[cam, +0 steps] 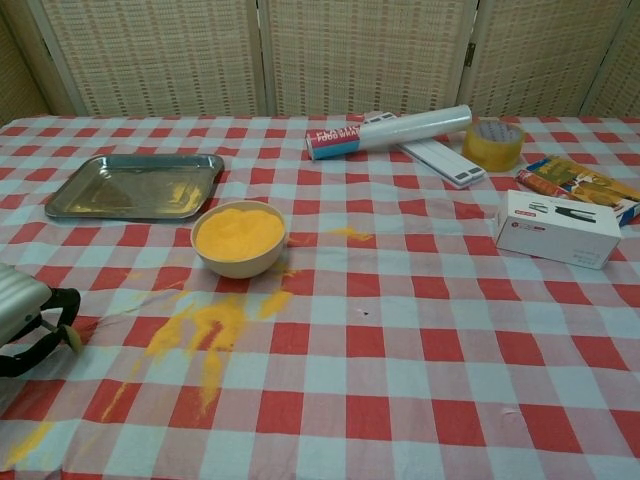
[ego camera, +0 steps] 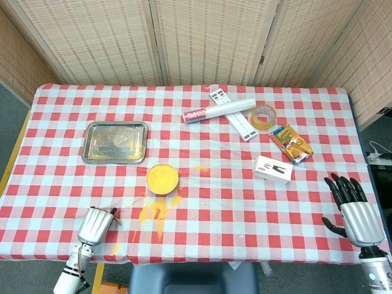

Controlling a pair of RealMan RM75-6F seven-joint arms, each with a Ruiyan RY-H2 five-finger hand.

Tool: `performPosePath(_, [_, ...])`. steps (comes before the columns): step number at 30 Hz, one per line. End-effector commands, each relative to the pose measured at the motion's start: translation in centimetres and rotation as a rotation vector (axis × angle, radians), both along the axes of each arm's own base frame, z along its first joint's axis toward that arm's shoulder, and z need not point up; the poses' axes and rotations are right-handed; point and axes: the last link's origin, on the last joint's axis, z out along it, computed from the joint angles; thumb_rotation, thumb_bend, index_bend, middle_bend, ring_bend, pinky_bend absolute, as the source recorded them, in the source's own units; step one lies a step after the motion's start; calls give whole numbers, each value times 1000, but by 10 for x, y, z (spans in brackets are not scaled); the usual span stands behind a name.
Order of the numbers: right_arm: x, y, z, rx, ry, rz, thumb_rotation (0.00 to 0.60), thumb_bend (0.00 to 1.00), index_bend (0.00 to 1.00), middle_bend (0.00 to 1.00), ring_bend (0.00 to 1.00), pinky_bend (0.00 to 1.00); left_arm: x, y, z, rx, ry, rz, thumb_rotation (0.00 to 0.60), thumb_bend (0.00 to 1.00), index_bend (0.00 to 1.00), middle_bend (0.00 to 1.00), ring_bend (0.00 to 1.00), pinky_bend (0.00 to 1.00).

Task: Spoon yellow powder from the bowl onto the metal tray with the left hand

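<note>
The white bowl (ego camera: 162,178) (cam: 239,237) of yellow powder stands mid-table. Behind it to the left lies the metal tray (ego camera: 98,150) (cam: 100,190), with a dusting of yellow in it. My left hand (ego camera: 94,225) (cam: 22,310) sits at the table's front left edge, clear of bowl and tray. Its dark fingers are curled around a small spoon (cam: 72,338), of which only the round, yellow-stained end shows. Spilled powder (ego camera: 156,211) (cam: 205,325) streaks the cloth in front of the bowl. My right hand (ego camera: 350,205) rests at the front right edge, fingers apart, holding nothing.
At the back right lie a film roll (ego camera: 220,110), flat white strips (ego camera: 240,125), a tape ring (ego camera: 262,117), a colourful packet (ego camera: 291,144) and a white box (ego camera: 273,168). A small yellow patch (cam: 348,234) lies right of the bowl.
</note>
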Motion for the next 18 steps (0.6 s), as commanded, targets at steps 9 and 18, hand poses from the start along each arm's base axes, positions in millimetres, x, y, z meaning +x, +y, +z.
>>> performPosePath(9, [0,0,1,1,-4,2,600,123,0,0,0,0,6,2,8,27,-16,-13,600,463,708,1000,1000,1000])
performPosePath(18, [1,1,5,-5,-19,5,600,122,0,0,0,0,37,17,27,93,51,-111,600,476,708,1000,1000,1000])
